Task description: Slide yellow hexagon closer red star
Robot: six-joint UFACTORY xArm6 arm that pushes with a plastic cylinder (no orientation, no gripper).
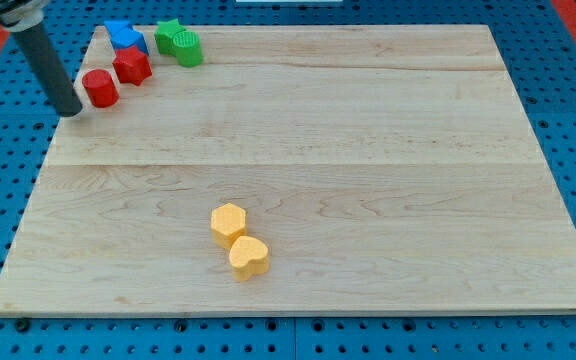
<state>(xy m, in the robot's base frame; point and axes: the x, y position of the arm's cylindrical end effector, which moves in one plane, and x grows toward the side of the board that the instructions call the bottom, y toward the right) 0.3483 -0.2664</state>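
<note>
While my tip [71, 110] sits beside the red cylinder [99, 88], nothing is held. Yellow hexagon [228, 222] looks light, rigid, slippery; I'd push its lower-right side toward the red star [131, 66].

Pale wooden board [368, 130], blue perforated table [568, 120] beneath, even light

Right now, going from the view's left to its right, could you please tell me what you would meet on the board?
My tip → red cylinder → red star → green star → yellow hexagon → yellow heart. The blue block overlaps the red star's span, so I leave it out.
</note>
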